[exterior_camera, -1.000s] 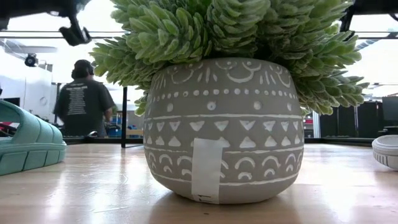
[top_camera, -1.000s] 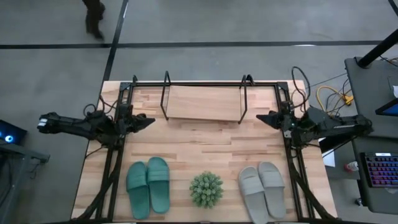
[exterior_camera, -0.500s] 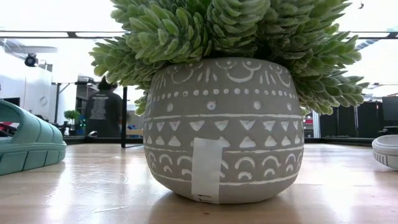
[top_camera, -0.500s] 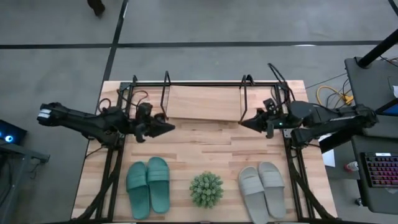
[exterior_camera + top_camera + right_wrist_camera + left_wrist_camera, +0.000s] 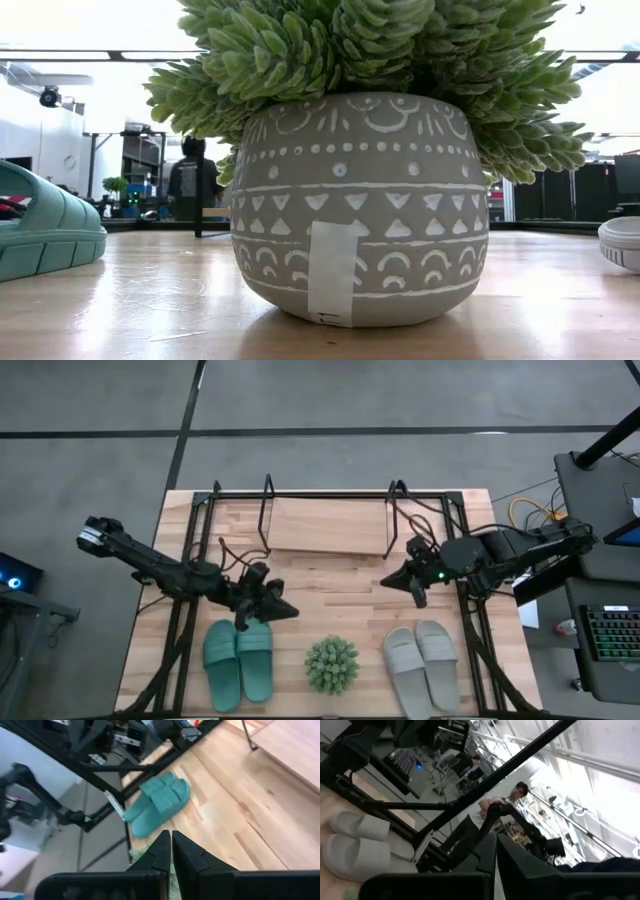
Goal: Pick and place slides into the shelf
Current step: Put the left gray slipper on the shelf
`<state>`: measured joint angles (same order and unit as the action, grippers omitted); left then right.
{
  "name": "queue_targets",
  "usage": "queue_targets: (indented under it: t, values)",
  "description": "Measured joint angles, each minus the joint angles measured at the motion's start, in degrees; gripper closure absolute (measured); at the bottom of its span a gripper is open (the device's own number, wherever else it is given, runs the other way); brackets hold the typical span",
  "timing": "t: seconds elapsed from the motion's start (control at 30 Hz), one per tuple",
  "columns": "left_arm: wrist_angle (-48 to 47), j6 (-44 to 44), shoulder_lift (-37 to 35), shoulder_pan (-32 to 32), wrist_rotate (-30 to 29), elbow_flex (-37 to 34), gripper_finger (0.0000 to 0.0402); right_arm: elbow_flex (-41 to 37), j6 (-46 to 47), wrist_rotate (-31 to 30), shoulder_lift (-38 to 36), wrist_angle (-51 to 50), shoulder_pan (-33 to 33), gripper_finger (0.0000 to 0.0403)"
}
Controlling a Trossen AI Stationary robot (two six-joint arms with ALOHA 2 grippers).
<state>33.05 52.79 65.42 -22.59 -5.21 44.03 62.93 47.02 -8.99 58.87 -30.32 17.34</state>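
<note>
The teal pair of slides lies sole-down, side by side, at the table's near left; it also shows in the right wrist view and at the low view's edge. The grey pair lies flat at the near right, also in the left wrist view. The shelf stands at the far middle on its wooden board. My left gripper is shut and hovers just beyond the teal pair's far end. My right gripper is shut over bare table between the shelf and the grey pair.
A spiky green plant in a patterned grey pot stands between the two pairs at the near edge. Black table frame bars run along both sides. Bare wood lies between shelf and slides. A person stands far behind the table.
Both arms have swung in from the table's side edges. The left gripper moved right and toward the near edge, ending by the teal pair. The right gripper moved left and slightly toward the near edge. The person in the room behind walked rightward and farther off.
</note>
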Motion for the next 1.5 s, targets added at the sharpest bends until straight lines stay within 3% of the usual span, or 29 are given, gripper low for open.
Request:
queue_targets:
  t: [0.43, 0.8, 1.0, 1.5]
  values:
    - [-1.5, -2.5, 1.5, -2.6, -3.4, 3.9, 0.0402, 4.5, 3.2, -0.5, 7.8, -4.0, 7.6, 0.0377]
    - [-29.9, -9.1, 3.0, -2.6, -4.1, 19.7, 0.0402, 18.1, 0.2, -9.2, 14.5, -22.6, 11.6, 0.0330]
    - [-30.5, -12.9, 4.0, -2.5, -6.5, 24.4, 0.0402, 23.2, -0.2, -14.1, 18.3, -33.6, 14.0, 0.0312]
    - [-30.7, -12.9, 5.0, -2.6, -5.8, 27.9, 0.0402, 23.8, 7.9, -14.6, 26.8, -41.5, 23.8, 0.0266]
